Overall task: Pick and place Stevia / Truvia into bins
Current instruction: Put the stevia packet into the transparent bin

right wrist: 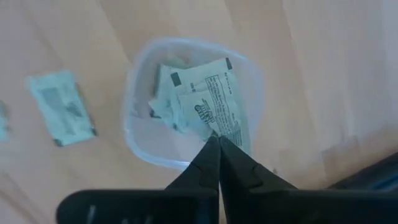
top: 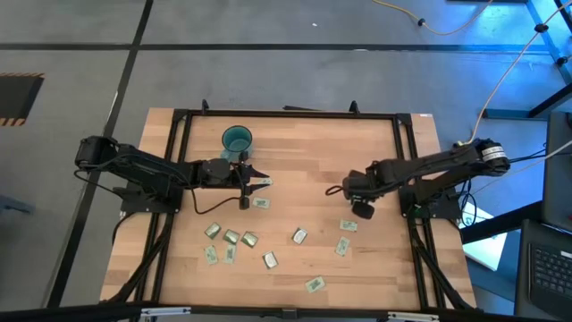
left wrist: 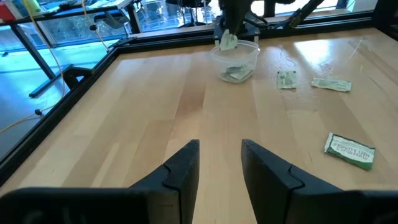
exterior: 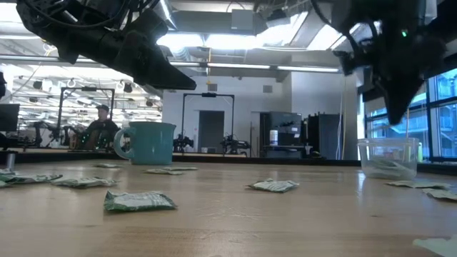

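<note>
clear plastic cup (right wrist: 193,102) directly under right gripper (right wrist: 219,144), fingers pinched on a white sachet (right wrist: 211,102) held above it, ready for dropping. left gripper (left wrist: 221,155) narrowly parted, empty, near teal cup (top: 237,139). loose sachets (top: 231,238) scattered across wooden table (top: 304,152).

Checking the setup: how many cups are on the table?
2. Teal cup at the far edge near the left gripper; clear plastic cup under the right gripper, which pinches a sachet.

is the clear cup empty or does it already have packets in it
Not empty. The right wrist view looks down into the clear cup and shows sachets lying inside, while the right gripper holds another sachet above it.
</note>
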You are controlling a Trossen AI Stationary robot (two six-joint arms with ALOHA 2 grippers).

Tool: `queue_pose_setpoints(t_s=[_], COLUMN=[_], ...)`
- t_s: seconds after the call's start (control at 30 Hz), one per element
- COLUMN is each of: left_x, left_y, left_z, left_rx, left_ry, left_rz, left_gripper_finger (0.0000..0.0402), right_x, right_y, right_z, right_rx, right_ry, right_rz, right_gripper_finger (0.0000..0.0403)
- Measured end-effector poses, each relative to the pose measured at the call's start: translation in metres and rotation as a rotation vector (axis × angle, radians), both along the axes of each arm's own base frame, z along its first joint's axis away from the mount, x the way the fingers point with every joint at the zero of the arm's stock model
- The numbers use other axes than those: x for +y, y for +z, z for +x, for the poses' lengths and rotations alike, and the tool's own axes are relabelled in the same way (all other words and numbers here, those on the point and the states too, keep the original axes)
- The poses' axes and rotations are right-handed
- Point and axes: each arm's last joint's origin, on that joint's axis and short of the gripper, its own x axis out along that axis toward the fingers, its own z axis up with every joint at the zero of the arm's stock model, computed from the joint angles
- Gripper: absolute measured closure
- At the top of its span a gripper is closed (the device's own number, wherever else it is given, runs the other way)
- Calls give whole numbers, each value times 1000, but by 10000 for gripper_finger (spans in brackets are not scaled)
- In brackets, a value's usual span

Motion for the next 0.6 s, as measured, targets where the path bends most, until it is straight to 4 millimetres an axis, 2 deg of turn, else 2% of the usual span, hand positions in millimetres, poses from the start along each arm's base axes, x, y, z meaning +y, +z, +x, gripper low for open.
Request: queue_pose_setpoints(t_s=[0.27,0.6], left_x=[0,0], left_y=[0,0], left_z=[0,0], left_rx=[0,0], left_ry=[0,0], left_rz=[0,0], left_gripper_finger=[288,288], right_x=[0,-1], right_y=[-22,-30], right_z=[-2,-5], right_rx=[-34,-37], right_ry=[6,6], right_rz=[5,7], right_gripper_finger=[401,391])
